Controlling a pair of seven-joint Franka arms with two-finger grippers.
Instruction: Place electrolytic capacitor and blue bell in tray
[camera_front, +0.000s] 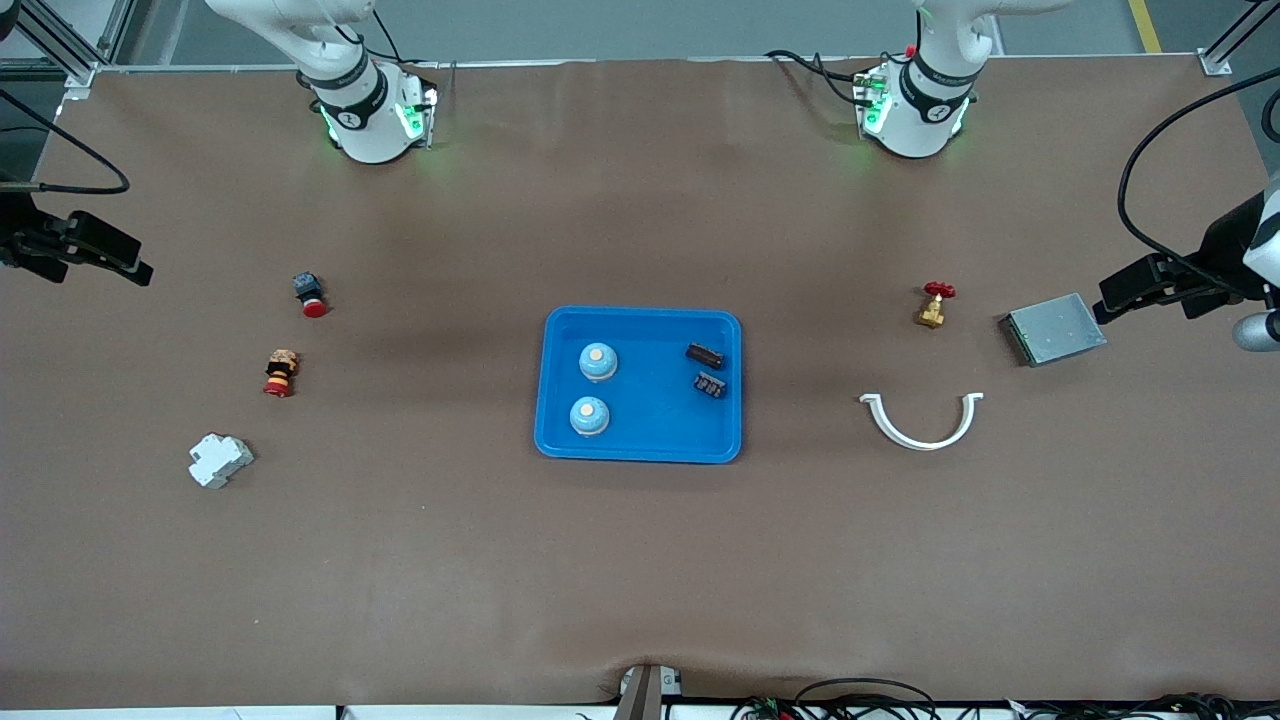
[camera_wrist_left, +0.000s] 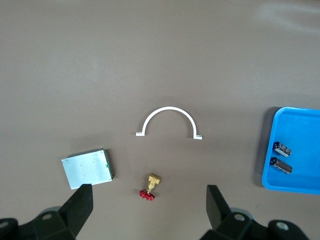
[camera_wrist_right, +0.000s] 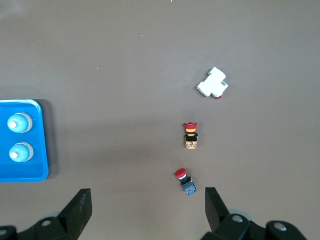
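The shallow bright blue rectangular plastic tray (camera_front: 640, 445) lies in the middle of the brown table. In it stand two small blue bells with white tops (camera_front: 598, 362), one nearer to the front camera than the other, toward the right arm's end of the tray. Two small dark electrolytic capacitor parts (camera_front: 704, 354) lie in the tray toward the left arm's end, close to each other. The left gripper (camera_wrist_left: 150, 206) hangs with its fingers wide apart and holds nothing; it is over the brass valve with a red handwheel (camera_wrist_left: 149, 187), near the grey metal box (camera_wrist_left: 87, 168) and the white half-ring clamp (camera_wrist_left: 169, 122). The right gripper (camera_wrist_right: 147, 209) is also wide open and empty, over the bare table near a red push button (camera_wrist_right: 185, 181), a red and yellow button (camera_wrist_right: 190, 136) and a white plastic block (camera_wrist_right: 212, 83).
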